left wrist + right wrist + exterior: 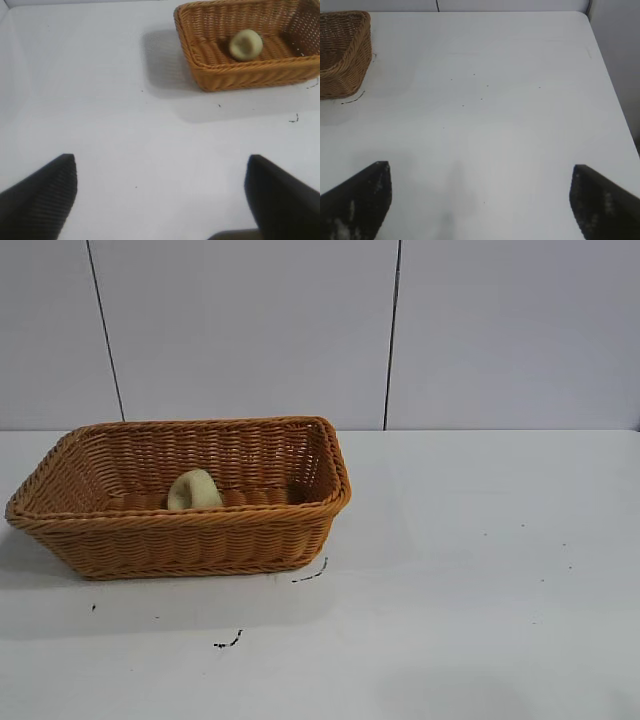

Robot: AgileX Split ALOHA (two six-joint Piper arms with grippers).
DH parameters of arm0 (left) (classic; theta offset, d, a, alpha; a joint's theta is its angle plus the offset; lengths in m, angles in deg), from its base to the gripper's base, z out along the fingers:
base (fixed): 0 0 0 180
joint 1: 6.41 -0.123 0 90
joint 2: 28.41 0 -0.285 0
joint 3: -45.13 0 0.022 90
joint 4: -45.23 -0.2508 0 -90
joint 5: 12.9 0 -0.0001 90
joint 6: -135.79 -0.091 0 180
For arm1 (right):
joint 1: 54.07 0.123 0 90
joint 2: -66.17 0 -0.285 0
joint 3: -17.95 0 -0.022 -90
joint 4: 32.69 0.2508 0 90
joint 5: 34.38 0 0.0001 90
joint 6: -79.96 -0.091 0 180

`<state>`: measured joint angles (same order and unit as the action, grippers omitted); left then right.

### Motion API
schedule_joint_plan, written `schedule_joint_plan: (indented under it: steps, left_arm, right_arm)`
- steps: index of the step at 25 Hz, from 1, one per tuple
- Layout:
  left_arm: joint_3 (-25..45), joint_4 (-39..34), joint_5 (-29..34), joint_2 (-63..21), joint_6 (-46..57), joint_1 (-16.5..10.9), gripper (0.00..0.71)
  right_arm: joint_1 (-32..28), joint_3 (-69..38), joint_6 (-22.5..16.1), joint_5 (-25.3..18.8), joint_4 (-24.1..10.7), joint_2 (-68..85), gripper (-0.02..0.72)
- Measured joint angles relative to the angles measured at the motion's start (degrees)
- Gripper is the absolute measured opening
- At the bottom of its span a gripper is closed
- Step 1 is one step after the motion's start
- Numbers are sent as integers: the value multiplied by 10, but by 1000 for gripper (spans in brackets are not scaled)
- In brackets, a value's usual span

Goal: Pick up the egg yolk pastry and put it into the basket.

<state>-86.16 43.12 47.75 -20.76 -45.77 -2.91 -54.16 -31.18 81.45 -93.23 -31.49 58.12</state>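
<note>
The task looks finished: the egg yolk pastry (194, 490) lies on the floor of the basket (250, 536), apart from either arm, and nothing seems left to do. The left gripper (160, 192) hangs over bare worktop (480, 580) well away from the basket, jaws spread wide and empty; the right gripper (480, 197) likewise, wide open over the other side. The pastry is a small, matte, pale yellow-green puck, apparently tipped on edge, though that is hard to judge. The basket is orange-brown woven wicker, rectangular, with flared sides and a braided rim.

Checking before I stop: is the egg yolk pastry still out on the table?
No, the egg yolk pastry lies inside the basket.
</note>
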Motion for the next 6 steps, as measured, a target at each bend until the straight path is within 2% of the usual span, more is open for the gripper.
schedule_joint_plan:
  steps: [6]
  left_arm:
    - [0,0,0,0,0,0,693]
  right_arm:
    - [0,0,-3,0,0,0,695]
